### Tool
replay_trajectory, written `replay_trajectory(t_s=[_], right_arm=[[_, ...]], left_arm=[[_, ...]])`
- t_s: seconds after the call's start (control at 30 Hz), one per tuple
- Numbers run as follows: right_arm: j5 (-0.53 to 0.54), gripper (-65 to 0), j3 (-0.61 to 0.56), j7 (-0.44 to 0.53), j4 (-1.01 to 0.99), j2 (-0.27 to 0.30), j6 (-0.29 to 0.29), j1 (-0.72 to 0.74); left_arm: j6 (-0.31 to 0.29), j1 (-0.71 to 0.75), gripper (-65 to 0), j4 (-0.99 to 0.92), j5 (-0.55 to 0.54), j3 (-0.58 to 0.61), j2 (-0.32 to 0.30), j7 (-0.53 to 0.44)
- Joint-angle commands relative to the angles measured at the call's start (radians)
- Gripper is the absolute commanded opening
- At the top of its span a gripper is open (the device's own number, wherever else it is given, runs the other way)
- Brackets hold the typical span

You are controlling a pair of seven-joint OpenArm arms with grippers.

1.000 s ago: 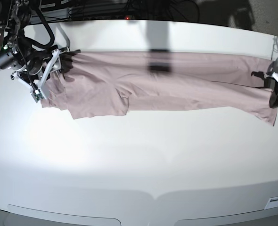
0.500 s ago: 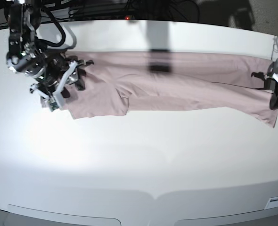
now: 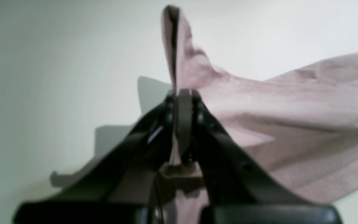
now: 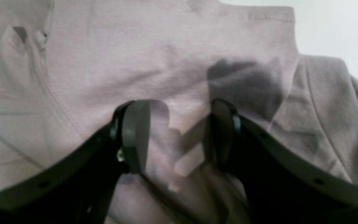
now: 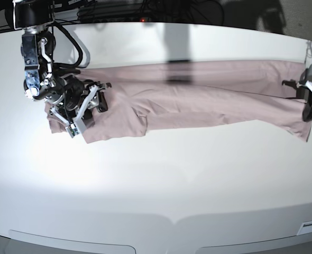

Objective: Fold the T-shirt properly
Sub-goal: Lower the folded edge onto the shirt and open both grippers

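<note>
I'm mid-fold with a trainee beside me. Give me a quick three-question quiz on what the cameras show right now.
1. True or false: the left gripper is shut on a pinch of the T-shirt.
2. Multiple choice: the right gripper is (A) shut on the collar, (B) open with its jaws over the cloth, (C) off the table entirely.
3. Fill in: in the base view the shirt lies stretched in a long band across the ____ half of the table.

Key
1. True: its jaws are together with a fold of cloth sticking up between them.
2. B: there is a clear gap between the jaws, with pink cloth beneath.
3. Far: the near half holds no cloth.
</note>
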Motion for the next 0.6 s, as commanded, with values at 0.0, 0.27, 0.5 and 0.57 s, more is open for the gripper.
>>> replay_trajectory(t_s=[0.0,0.27,0.5,0.57], right_arm=[[-0.021,-32.7,-0.002,-0.05,-0.003,0.01,-0.002,0.001],[-0.02,-32.7,-0.002,-0.05,-0.003,0.01,-0.002,0.003],[-0.017,-32.7,-0.002,-0.05,-0.003,0.01,-0.002,0.002],[-0.017,-32.7,-0.002,-0.05,-0.003,0.01,-0.002,0.003]], left_arm=[[-0.003,0.002,-65.0,0.017,-0.018,-0.01,-0.023,-0.026],[-0.003,0.092,-65.0,0.017,-0.018,-0.01,-0.023,-0.029],[-0.003,0.103,-65.0,0.017,-0.017,-0.01,-0.023,-0.027],[-0.003,0.112,-65.0,0.017,0.0,-0.01,-0.023,-0.027]])
